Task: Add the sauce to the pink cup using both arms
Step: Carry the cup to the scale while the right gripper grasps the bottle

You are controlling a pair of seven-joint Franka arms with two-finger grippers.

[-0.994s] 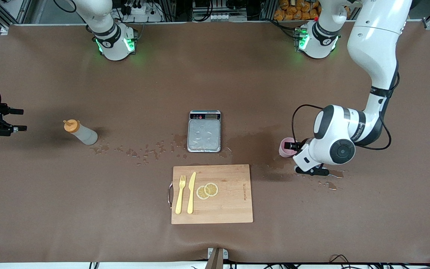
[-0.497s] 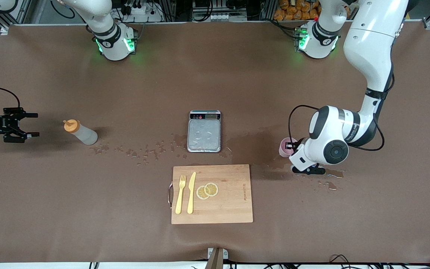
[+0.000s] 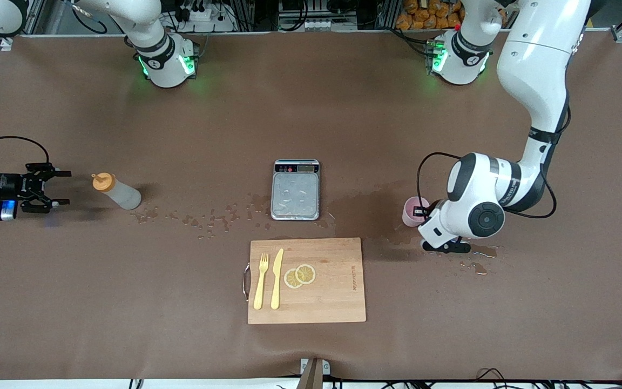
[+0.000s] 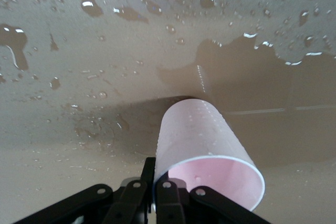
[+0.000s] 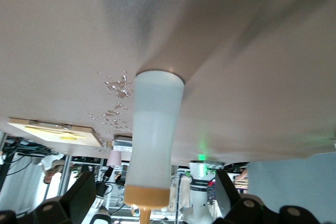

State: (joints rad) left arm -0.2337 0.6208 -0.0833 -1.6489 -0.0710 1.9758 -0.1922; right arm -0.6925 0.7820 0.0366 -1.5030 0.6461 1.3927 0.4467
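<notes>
The sauce bottle (image 3: 117, 192), whitish with an orange cap, stands on the table toward the right arm's end. My right gripper (image 3: 61, 188) is open, low and level with the bottle, a short way from it with the cap end facing it. In the right wrist view the bottle (image 5: 155, 129) stands between the spread fingers (image 5: 79, 192), untouched. The pink cup (image 3: 413, 210) stands toward the left arm's end. My left gripper (image 4: 154, 167) is shut on the cup's (image 4: 202, 137) wall, one finger inside the rim and one outside.
A grey scale (image 3: 295, 192) sits mid-table. A wooden cutting board (image 3: 338, 292) nearer the camera holds a yellow fork, a yellow knife and lemon slices. Water drops (image 3: 208, 220) and wet patches (image 3: 475, 266) lie around the scale and the cup.
My right gripper has come down beside the sauce bottle and is now close to its cap. The left arm shifted slightly and holds the cup in place.
</notes>
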